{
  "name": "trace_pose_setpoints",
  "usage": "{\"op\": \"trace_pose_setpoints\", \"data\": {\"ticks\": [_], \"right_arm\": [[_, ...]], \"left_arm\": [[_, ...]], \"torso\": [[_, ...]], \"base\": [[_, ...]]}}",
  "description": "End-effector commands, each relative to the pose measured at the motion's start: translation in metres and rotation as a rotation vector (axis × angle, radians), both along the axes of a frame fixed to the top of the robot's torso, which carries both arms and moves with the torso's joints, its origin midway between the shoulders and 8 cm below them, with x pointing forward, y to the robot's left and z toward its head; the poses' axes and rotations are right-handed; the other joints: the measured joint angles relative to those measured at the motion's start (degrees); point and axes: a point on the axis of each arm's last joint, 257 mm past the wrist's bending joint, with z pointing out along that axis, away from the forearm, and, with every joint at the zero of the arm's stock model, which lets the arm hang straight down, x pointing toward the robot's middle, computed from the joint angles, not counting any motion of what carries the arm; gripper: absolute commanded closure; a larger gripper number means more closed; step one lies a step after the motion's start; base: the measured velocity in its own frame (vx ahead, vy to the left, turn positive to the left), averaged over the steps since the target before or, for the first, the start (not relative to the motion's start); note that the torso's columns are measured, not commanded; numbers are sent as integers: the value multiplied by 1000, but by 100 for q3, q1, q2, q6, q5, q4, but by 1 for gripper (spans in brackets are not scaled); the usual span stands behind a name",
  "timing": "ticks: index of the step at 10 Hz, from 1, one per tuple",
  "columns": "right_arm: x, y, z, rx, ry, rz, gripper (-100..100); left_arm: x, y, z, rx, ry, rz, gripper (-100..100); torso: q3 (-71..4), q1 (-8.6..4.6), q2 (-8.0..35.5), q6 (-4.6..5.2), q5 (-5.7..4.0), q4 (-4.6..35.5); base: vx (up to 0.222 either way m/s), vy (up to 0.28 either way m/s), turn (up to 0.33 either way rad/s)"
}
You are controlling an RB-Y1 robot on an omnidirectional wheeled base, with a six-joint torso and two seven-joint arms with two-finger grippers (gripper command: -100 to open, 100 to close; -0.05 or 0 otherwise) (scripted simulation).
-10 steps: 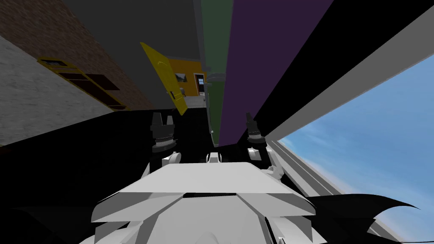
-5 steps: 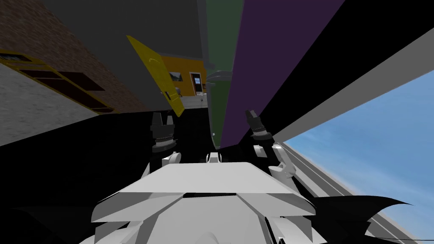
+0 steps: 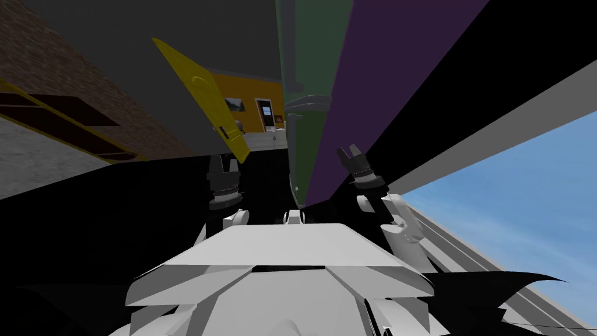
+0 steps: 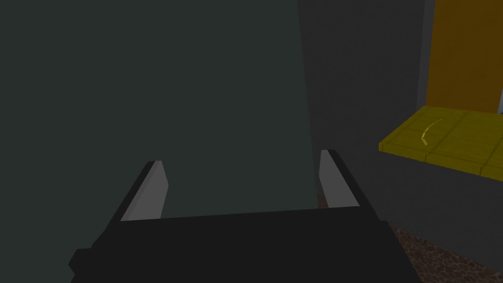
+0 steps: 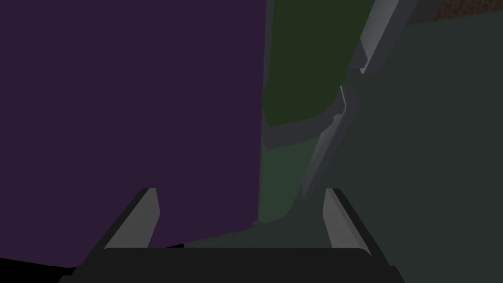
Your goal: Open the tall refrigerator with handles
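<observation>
The tall refrigerator [image 3: 309, 134] stands right in front of me, with a dark green front and a purple side panel [image 3: 385, 81]. Grey handles [image 3: 307, 104] sit on the green front, one above the other. My right gripper [image 3: 350, 154] is open, low by the purple side's edge. In the right wrist view the right gripper [image 5: 240, 216] faces the seam between the purple panel [image 5: 127, 108] and the green front, a grey handle [image 5: 328, 142] just beyond its fingers. My left gripper [image 3: 223, 165] hangs open; the left gripper [image 4: 240, 186] faces a flat dark green surface [image 4: 147, 88].
A yellow door [image 3: 201, 96] stands open to the left of the refrigerator, with an orange room [image 3: 256, 105] behind it. A brick wall with dark shelves [image 3: 64, 116] runs along the far left. A grey wall edge [image 3: 495, 128] and blue sky lie to the right.
My right arm has swung up and outward along the purple side, its fingers still open. The whole head picture has shifted as I turned. The left arm has kept its place.
</observation>
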Motion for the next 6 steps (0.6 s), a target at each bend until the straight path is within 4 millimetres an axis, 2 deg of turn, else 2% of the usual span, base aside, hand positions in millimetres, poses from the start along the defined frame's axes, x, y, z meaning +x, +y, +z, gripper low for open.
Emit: {"op": "trace_pose_setpoints", "data": {"ticks": [1, 6], "right_arm": [[2, 0, 15, -141, -48, -61, -100], [4, -2, 49, -411, -167, -199, -100]], "left_arm": [[0, 0, 0, 0, 0, 0, 0], [0, 0, 0, 0, 0, 0, 0]], "torso": [[1, 5, 0, -1, 2, 1], [-3, 4, -6, 0, 2, -1]], "base": [[115, 129, -95], [96, 126, -112]]}}
